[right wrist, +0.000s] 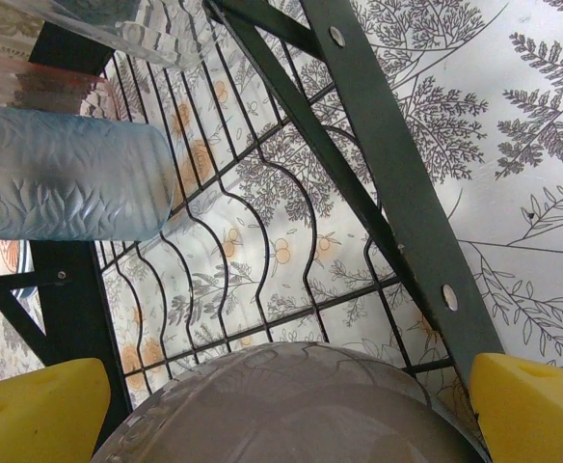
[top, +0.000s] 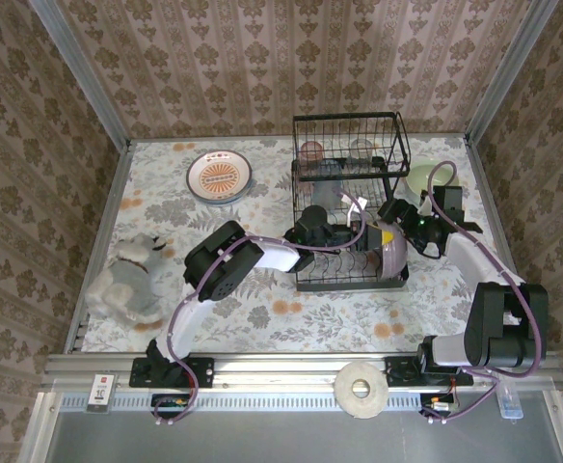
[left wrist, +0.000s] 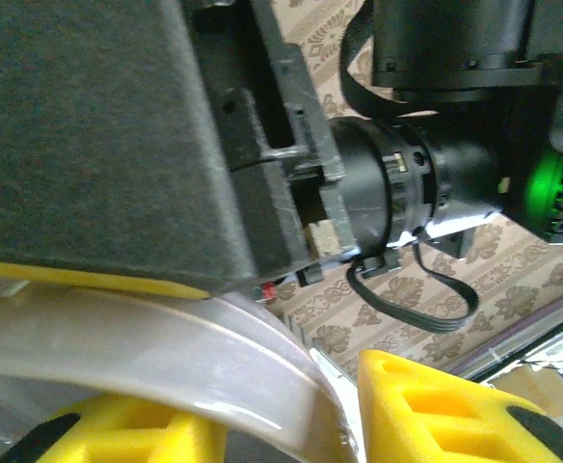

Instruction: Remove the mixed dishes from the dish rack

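Dish rack (top: 397, 145): black wire, two tiers, at table centre. Unloaded items stand on the table: orange-centred plate (top: 220, 177) at the rack's 10 o'clock, cream-green bowl (top: 424, 181) at its 2 o'clock.

Lilac bowl (top: 389, 253): on the lower tier, at the rack's 4 o'clock corner, with both arms converging on it.

Right gripper (right wrist: 286, 415): jaws spread wide, straddling the bowl's rounded outside. I cannot confirm contact.

Left gripper (left wrist: 281, 420): jaws part open with the bowl's pale rim between them. No clamp is evident.

Glass tumbler (right wrist: 60, 174): standing on the lower tier at 10 o'clock in the right wrist view.

Hazards:
- The smooth curved bowl may slip from a wide hold.
- Its rim may snag a rack strut on withdrawal.
- The crowded grippers may collide.
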